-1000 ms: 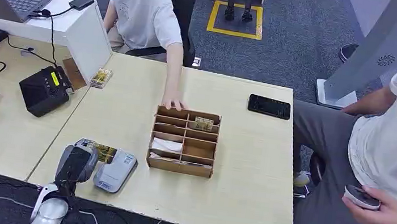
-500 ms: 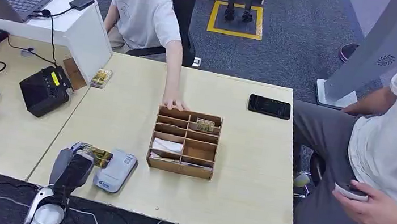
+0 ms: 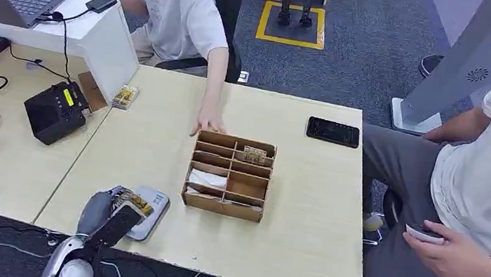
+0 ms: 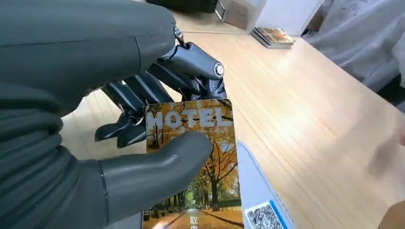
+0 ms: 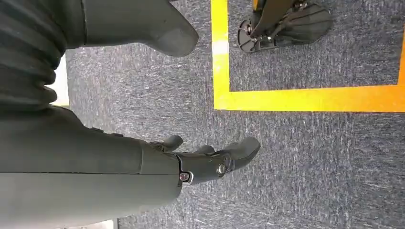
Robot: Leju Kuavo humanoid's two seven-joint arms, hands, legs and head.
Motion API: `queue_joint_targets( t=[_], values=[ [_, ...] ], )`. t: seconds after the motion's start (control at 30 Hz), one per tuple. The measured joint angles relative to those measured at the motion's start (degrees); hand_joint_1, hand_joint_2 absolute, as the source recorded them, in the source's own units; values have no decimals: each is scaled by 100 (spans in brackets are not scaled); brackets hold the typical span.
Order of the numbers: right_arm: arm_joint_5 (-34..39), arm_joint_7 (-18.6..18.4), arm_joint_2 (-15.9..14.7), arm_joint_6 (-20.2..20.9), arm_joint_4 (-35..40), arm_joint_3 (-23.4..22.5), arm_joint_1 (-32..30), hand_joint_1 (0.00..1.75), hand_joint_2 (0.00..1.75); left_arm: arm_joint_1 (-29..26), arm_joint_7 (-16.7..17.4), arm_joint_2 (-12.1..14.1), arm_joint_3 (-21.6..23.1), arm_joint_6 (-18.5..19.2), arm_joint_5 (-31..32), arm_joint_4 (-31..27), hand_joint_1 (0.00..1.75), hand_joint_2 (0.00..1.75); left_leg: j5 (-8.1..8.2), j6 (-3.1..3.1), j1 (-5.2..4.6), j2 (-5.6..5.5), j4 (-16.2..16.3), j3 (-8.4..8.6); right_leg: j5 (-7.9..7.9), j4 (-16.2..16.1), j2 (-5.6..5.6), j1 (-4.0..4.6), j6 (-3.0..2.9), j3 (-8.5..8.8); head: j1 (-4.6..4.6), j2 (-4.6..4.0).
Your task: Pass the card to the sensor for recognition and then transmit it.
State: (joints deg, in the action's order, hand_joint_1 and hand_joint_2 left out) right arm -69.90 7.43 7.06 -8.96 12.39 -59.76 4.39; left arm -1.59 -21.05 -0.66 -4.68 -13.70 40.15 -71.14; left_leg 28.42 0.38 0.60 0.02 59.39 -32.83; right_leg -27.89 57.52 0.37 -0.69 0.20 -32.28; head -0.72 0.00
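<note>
Left hand (image 3: 106, 217) pinches the card (image 3: 136, 203) between thumb (image 4: 157, 164) and dark fingers (image 4: 138, 95). Card shows "HOTEL" lettering and autumn trees in the left wrist view (image 4: 200, 157). Card sits just past the fingertips, over the grey sensor (image 3: 149, 211), which lies flat on the table (image 3: 303, 223) near its front edge; whether card touches sensor cannot be told. Sensor's pale top with a QR-type mark shows right beside the card (image 4: 260, 210).

Right hand (image 5: 215, 160) holds nothing, fingers loosely extended and apart, thumb (image 5: 162, 28) spread away; carpet (image 5: 310, 167) and a yellow floor line (image 5: 305, 98) beyond it.

Beyond the left hand and to its right: wooden compartment box (image 3: 227, 175), with a small card (image 3: 253, 154) in a far cell and white paper (image 3: 207, 178) in a near-left cell. A person's hand (image 3: 208, 123) hovers just past the box's far edge. Farther off to the hand's left: black device (image 3: 55, 111), card stack (image 3: 124, 95). Black phone (image 3: 332, 131) well apart at the far right. 2nd person seated at right, holding a small object (image 3: 422, 233).
</note>
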Motion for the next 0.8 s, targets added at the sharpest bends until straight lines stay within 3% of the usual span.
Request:
queue_joint_targets(
  t=[0.43, 0.57, 0.63, 0.73, 0.8],
  values=[
    [-83, 15, 0, 20, 0, 0, 0, 0, 175, 131, 105, -2, 194, -212, 317, 336, 175, 175, -1, 0, 0, -2, 0, 11, 0, 0, -2, 0, 0, 13, 0, 0],
    [-109, 15, 0, 22, 0, 0, 0, 0, 175, 198, -216, -59, 208, -370, -23, 446, 175, 175, -3, 1, 0, -1, 0, 14, 1, 0, -2, 0, 0, 15, 0, 0],
    [-177, 15, 0, 31, 0, 0, 0, 0, 175, 275, -455, -83, 208, 54, -793, 441, 175, 175, -7, 5, 0, -3, 0, 13, 2, 0, -5, 0, 0, 15, 2, 0],
    [-214, 28, 0, 74, 0, 0, 6, 0, 175, 441, -568, -85, 114, 1261, -2506, 241, 175, 175, -13, 3, 2, -7, 1, 9, 5, 0, -8, 2, 1, 13, 0, 0],
    [-287, 17, 0, 98, 0, 0, 7, 0, 175, 653, -527, -83, 19, 1567, -3164, 91, 175, 175, -16, -1, 3, -8, 0, 7, 11, 1, -8, 3, -7, 12, 2, 0]
  ],
)
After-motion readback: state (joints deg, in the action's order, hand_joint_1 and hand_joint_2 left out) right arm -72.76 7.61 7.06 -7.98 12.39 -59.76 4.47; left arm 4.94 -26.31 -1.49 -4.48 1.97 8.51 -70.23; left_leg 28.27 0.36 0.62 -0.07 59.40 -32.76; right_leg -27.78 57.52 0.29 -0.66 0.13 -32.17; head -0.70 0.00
